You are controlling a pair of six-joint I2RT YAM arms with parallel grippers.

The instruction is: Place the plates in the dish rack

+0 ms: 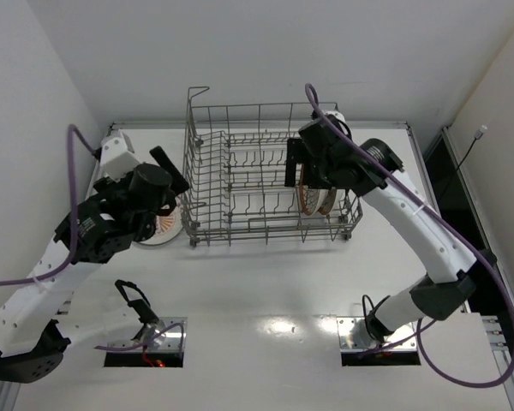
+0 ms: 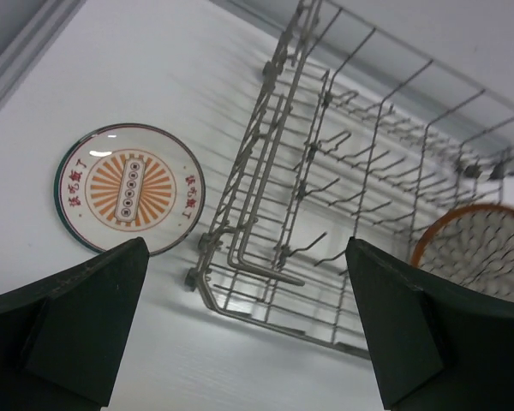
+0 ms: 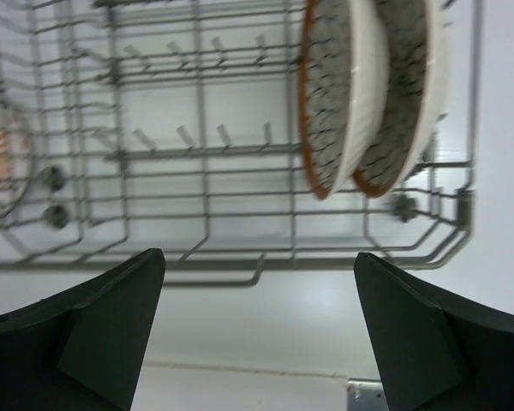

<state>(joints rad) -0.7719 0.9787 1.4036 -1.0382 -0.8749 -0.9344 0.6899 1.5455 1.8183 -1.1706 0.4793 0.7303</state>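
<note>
Plates (image 3: 336, 94) — two upright in the dish rack (image 1: 240, 224); both arms hover, jaws wide, empty.

Left arm (image 1: 43, 295) and right arm (image 1: 411, 223): white link shells, black joint housings. A purple cable (image 1: 69, 180) follows each. Dark wedge-shaped fingers (image 2: 68, 317) sit at 7 and 5 o'clock in both wrist views.

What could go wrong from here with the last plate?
1. The sunburst plate lies flat on the table, so the open left gripper may skid it rather than catch its rim.
2. It lies close beside the tall wall of the rack; lifting it in could snag the wires.
3. The open right gripper hangs by the standing plates and could knock them.
</note>
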